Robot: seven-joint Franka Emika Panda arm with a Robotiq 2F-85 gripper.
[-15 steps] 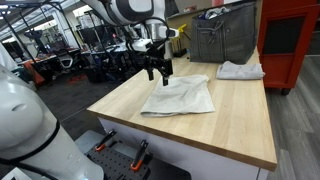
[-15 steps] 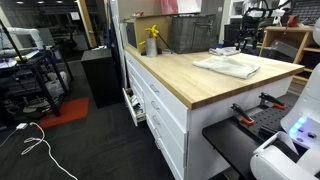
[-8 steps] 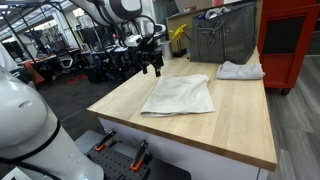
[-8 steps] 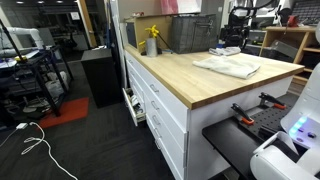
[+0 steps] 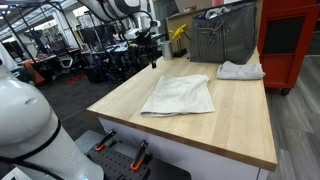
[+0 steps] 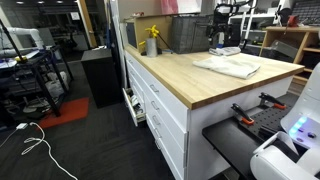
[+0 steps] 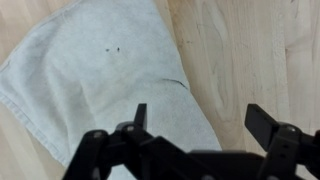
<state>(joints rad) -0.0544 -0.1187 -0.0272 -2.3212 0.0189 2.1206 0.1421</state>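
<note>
A flat white towel [image 5: 181,96] lies spread on the wooden table [image 5: 240,125]; it also shows in an exterior view [image 6: 230,67] and fills the left of the wrist view [image 7: 90,80]. My gripper [image 5: 153,62] hangs open and empty in the air well above the towel's edge and the bare wood beside it. In the wrist view the gripper [image 7: 200,118] has its two black fingers spread wide, nothing between them, over the towel's right edge and bare wood [image 7: 250,50].
A second, folded white cloth [image 5: 240,70] lies at the table's far corner. A grey metal bin [image 5: 222,38] and a yellow object [image 5: 178,35] stand on the table, a red cabinet [image 5: 290,40] beside it. Drawers [image 6: 160,105] run along the table's side.
The arm has risen and drawn back from just above the towel toward the table's far edge. The jaws have stayed open. The towel has not moved.
</note>
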